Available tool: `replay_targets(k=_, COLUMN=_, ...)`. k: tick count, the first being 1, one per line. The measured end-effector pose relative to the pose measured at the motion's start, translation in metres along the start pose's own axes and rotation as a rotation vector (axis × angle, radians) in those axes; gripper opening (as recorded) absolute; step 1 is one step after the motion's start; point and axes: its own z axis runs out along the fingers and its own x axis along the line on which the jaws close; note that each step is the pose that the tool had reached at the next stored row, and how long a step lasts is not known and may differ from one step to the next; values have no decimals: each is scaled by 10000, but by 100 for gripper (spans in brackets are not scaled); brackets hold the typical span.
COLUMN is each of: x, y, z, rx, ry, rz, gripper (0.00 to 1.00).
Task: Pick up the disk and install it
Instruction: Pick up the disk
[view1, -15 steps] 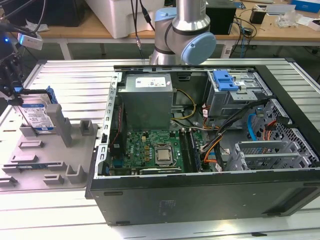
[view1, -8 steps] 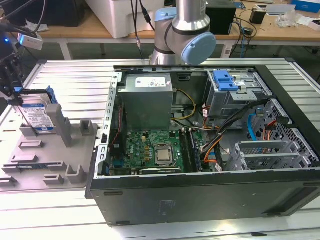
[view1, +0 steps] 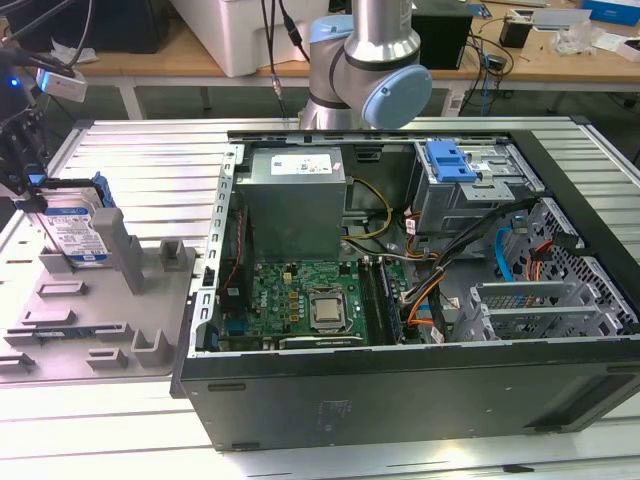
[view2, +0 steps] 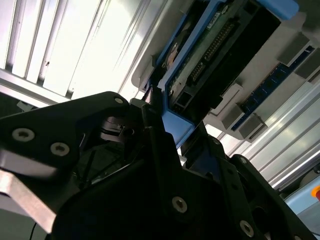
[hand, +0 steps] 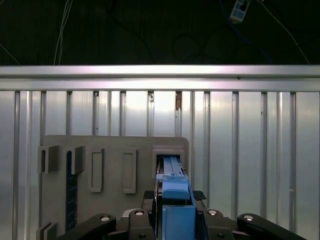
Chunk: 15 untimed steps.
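Barely begun, by the look of things. Can make out the gripper (view1: 35, 188) well off to the exterior view's left of the open computer case (view1: 400, 395), closed on the upper edge of the disk (view1: 75, 225). Borne out in the second wrist view: black fingers (view2: 154, 115) pressed to either side of the blue carrier frame (view2: 176, 131), with the drive's circuit-board face (view2: 215, 45) running away beyond them. Counts as a grasp made, then, but hardly as a lift. Seems to have the disk upright on edge, its lower end at a slot of the grey fixture plate (view1: 170, 310), just beside the computer case on the slatted counter (view1: 130, 160). Cannot tell whether seated in that slot or a shade clear of it. Along the first wrist view, can follow the carrier's blue edge (hand: 172, 172) from the gripper (hand: 174, 200) straight down to the slot in the fixture plate (hand: 112, 145).

Leaves the whole installing half undone, at a guess. Puts the disk well apart from the grey metal drive cage (view1: 475, 195) in the far corner of the computer case, beneath its blue latch (view1: 447, 160). Remains to lift the drive free, carry it across to the case and seat it
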Motion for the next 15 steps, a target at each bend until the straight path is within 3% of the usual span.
replay_targets(k=15, x=2, y=1, z=-28, rx=1, ry=-1, rz=0, gripper=37)
